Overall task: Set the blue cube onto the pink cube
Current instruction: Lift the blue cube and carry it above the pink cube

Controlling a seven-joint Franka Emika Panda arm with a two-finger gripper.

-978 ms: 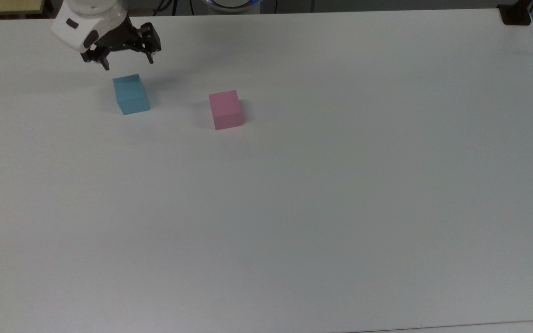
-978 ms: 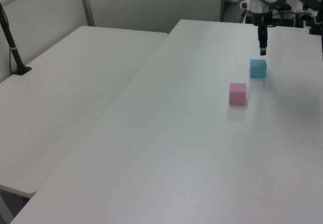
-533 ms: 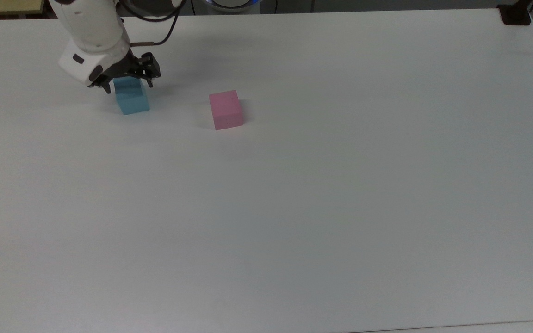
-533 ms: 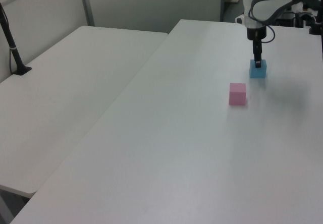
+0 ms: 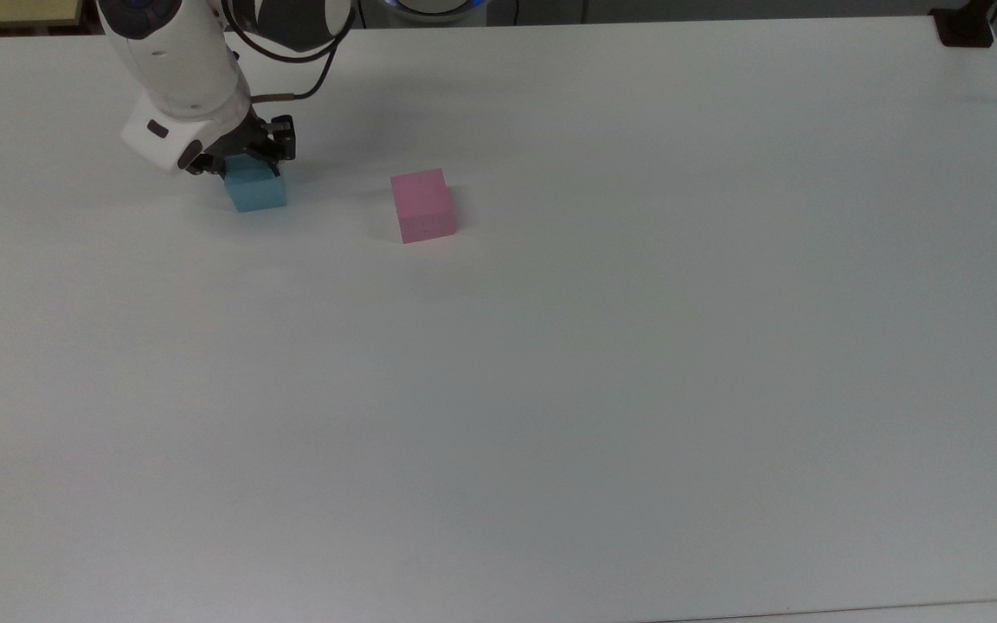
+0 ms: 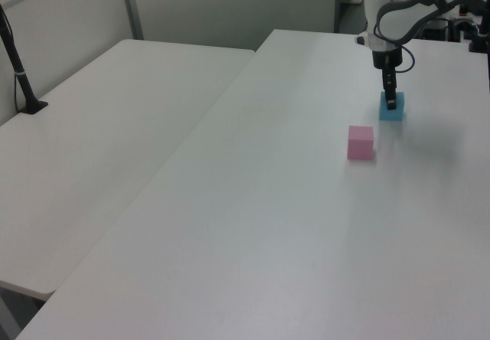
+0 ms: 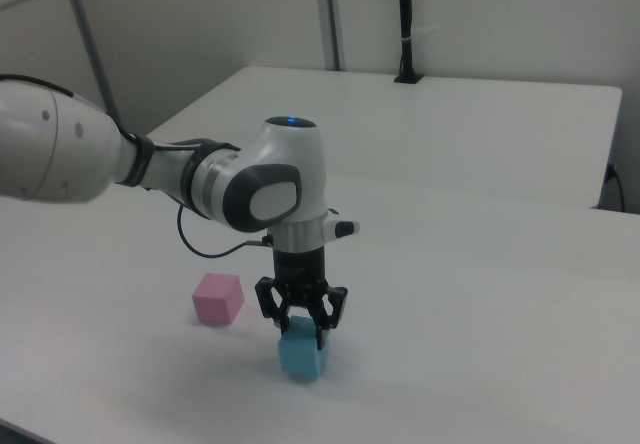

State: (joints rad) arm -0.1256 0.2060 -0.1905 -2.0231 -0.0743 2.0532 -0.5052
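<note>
Straddling the blue cube with its fingers, your pincer may or may not be clamping it yet on the tabletop; I cannot tell. To the pincer's right in the top view, the pink cube is sitting well apart.

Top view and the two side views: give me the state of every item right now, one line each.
Blue cube: on the table, upright, between the fingers, not lifted.
Pink cube: on the table, upright, apart from the blue cube, nothing on top.
Gripper: lowered over the blue cube, fingers straddling its upper part; closed or not, I cannot tell.
Table: bears both cubes.
</note>
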